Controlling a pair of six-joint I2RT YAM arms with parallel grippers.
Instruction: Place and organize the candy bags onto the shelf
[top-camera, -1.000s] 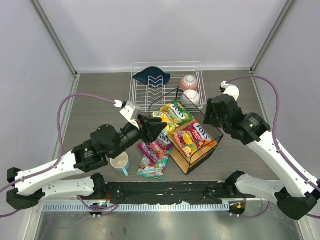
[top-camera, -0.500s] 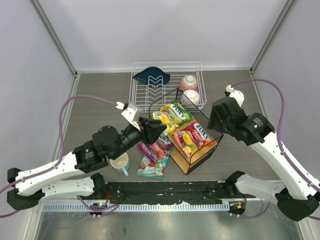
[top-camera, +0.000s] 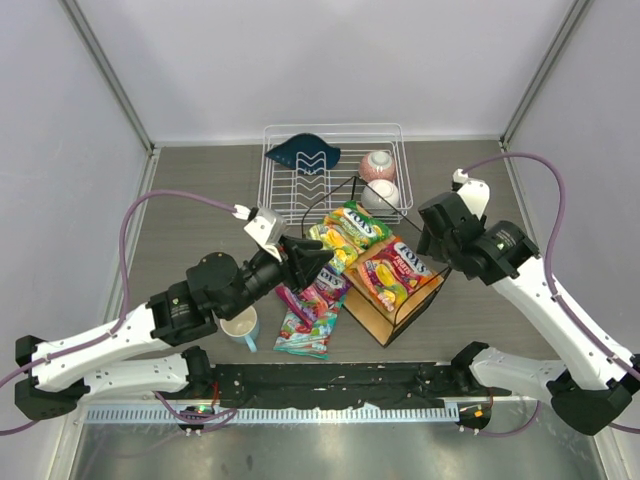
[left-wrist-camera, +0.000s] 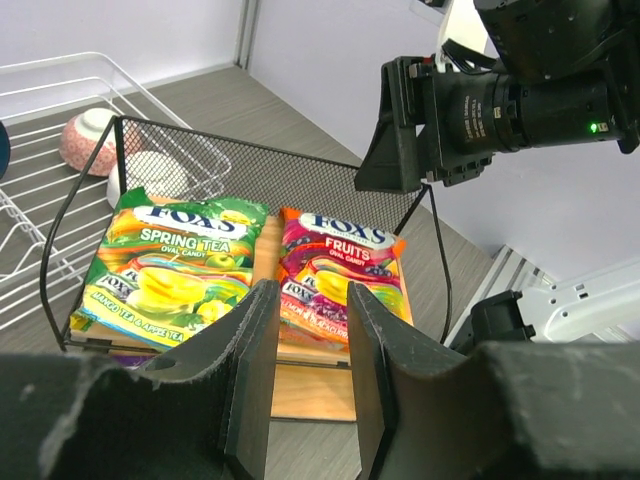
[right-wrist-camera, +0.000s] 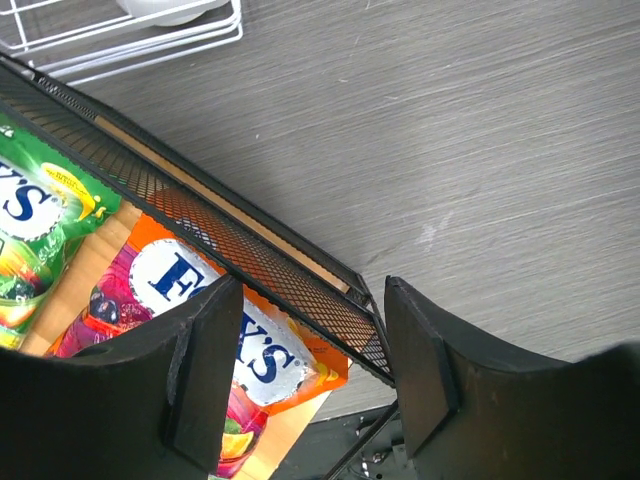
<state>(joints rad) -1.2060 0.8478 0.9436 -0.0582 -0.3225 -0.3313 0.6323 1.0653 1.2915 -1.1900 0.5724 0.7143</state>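
The shelf (top-camera: 372, 318), a black wire frame with a tan board, sits turned at an angle just right of the middle of the top view, below the white dish rack (top-camera: 335, 172). Two candy bags lie flat on its board, side by side: the green bag (top-camera: 348, 227) toward the upper left and the orange-red bag (top-camera: 398, 272) toward the lower right. The left wrist view shows them close together with their printed faces up. The purple bag (top-camera: 318, 291) and the teal bag (top-camera: 303, 336) lie on the table (top-camera: 190, 225) just left of the shelf, with the purple one partly under the left gripper (top-camera: 316, 261). That gripper hovers at the shelf's left edge; its fingers (left-wrist-camera: 250, 380) stand a narrow gap apart with nothing between them. The right gripper (right-wrist-camera: 312, 370) is at the shelf's right corner, spread wide and holding nothing. In its own view the mesh wall (right-wrist-camera: 250, 265) runs across the gap between its fingers; whether they touch it cannot be told. A mug (top-camera: 240, 326) stands at the lower left by the teal bag, and two bowls (top-camera: 378, 166) rest in the dish rack.
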